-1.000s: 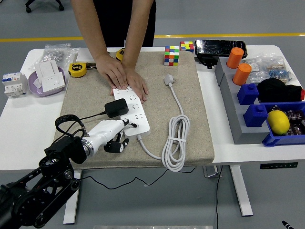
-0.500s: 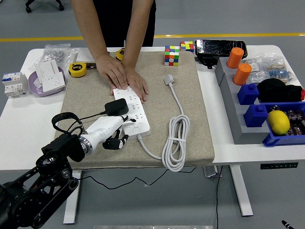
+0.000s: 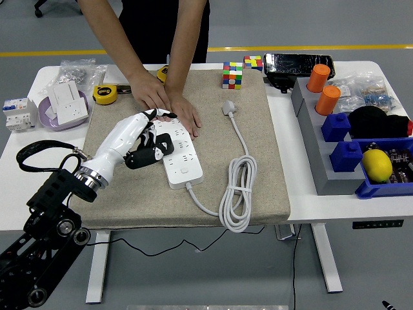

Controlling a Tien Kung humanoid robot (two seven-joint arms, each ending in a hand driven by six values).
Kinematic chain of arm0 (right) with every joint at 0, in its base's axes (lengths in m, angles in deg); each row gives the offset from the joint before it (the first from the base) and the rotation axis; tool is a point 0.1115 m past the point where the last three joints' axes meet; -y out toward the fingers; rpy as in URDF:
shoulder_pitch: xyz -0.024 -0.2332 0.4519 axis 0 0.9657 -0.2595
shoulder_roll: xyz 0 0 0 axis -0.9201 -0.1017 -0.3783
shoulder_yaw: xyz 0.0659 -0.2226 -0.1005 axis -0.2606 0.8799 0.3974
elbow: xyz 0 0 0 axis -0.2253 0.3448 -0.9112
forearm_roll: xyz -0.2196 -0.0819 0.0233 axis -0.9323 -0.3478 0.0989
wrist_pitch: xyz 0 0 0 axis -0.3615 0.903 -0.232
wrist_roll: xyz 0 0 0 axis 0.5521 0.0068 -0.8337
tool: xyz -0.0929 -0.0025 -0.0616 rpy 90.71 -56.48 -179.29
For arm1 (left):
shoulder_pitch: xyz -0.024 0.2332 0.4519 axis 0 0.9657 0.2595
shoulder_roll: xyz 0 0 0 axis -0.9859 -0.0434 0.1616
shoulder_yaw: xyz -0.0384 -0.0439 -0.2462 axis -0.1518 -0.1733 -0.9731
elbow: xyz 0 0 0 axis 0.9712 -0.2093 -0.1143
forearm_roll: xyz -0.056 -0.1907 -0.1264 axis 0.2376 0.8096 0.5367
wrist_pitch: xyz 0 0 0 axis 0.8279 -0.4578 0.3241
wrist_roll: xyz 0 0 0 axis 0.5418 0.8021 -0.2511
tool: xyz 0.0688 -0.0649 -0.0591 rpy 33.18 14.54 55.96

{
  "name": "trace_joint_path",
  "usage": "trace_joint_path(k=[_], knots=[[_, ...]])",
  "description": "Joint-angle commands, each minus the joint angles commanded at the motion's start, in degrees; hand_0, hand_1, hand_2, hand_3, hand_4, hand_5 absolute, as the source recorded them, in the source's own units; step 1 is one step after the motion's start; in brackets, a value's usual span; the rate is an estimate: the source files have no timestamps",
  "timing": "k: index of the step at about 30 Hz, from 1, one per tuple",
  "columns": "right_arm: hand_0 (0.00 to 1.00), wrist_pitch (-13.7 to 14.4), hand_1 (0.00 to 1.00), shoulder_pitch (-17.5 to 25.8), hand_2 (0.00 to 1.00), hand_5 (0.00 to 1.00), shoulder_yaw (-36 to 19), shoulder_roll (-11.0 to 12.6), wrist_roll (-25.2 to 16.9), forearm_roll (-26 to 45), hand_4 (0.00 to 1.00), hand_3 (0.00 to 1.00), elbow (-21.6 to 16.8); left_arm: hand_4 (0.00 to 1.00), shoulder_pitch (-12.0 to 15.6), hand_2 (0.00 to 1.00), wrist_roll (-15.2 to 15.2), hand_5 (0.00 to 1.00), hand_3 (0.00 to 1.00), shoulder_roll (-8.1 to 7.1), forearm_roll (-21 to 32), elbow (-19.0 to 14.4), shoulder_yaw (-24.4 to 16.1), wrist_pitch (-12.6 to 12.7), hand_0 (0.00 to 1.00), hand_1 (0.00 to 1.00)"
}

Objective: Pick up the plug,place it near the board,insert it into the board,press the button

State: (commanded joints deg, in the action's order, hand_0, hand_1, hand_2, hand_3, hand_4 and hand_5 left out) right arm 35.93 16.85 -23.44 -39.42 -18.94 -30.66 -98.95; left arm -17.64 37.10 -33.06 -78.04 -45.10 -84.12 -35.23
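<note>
One robot arm is in view, the left one, rising from the lower left corner toward the power strip (image 3: 179,155), which lies on a beige mat (image 3: 258,161) on the white surface (image 3: 32,174). Just nearer than the strip, its white cord (image 3: 237,187) leaves the near end and lies coiled to the strip's right, ending in a white plug head (image 3: 228,107) beyond the coil. The left hand (image 3: 132,139) sits at the strip's left side, white fingers (image 3: 143,119) stretched toward the strip's far end while the lower fingers curl above the black plug (image 3: 155,145), not gripping it. The black plug is right at the strip's left edge, over its middle sockets; whether its prongs are seated cannot be told. At the strip's far end, a person's two hands (image 3: 169,106) press flat on it, one overlapping the other. Farther left of the strip lie a yellow tape measure (image 3: 104,94) and a purple bowl (image 3: 48,119). Beyond the strip's far end stands a colourful cube (image 3: 232,74).
</note>
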Motion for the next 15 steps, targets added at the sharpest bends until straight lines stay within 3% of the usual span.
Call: trace_joint_path(k=[1,2,7,8,13,14,15], knots=[[0.817,0.0,0.750,0.0,0.751,0.908,0.1,0.0,0.0,0.1,0.998,0.789,0.0,0.734,0.4,0.139,-0.7,0.072,0.553,0.26,2.5,0.1,-0.9,0.1,0.268,0.115],[0.817,0.0,0.750,0.0,0.751,0.908,0.1,0.0,-0.1,0.1,0.998,0.789,0.0,0.927,0.6,0.401,-1.1,0.198,0.513,0.45,4.3,0.2,-1.5,0.1,0.492,0.453],[0.817,0.0,0.750,0.0,0.751,0.908,0.0,0.0,0.0,0.1,0.998,0.789,0.0,0.927,1.8,0.401,-2.7,0.198,0.513,1.31,13.0,1.7,-4.9,-0.5,0.492,0.453],[0.817,0.0,0.750,0.0,0.751,0.909,0.0,0.0,0.0,0.0,0.998,0.789,0.0,0.998,1.9,0.870,-2.9,0.411,0.815,1.40,14.5,1.9,-5.3,-0.6,0.828,0.913],[0.817,0.0,0.750,0.1,0.751,0.909,-0.1,0.0,0.0,0.2,0.998,0.789,0.0,0.998,2.7,0.870,-3.7,0.411,0.815,2.16,23.6,4.1,-7.2,-2.6,0.828,0.913],[0.817,0.0,0.751,0.1,0.751,0.910,-0.2,0.0,0.0,0.1,0.998,0.789,0.0,0.998,2.9,0.998,-3.5,0.504,0.955,2.16,25.7,4.6,-7.3,-4.1,0.957,0.998],[0.817,0.1,0.751,0.1,0.751,0.910,-0.2,-0.1,0.0,0.1,0.998,0.789,0.0,0.998,3.1,0.998,-3.4,0.504,0.955,2.09,27.0,4.9,-7.4,-4.8,0.957,0.998]])
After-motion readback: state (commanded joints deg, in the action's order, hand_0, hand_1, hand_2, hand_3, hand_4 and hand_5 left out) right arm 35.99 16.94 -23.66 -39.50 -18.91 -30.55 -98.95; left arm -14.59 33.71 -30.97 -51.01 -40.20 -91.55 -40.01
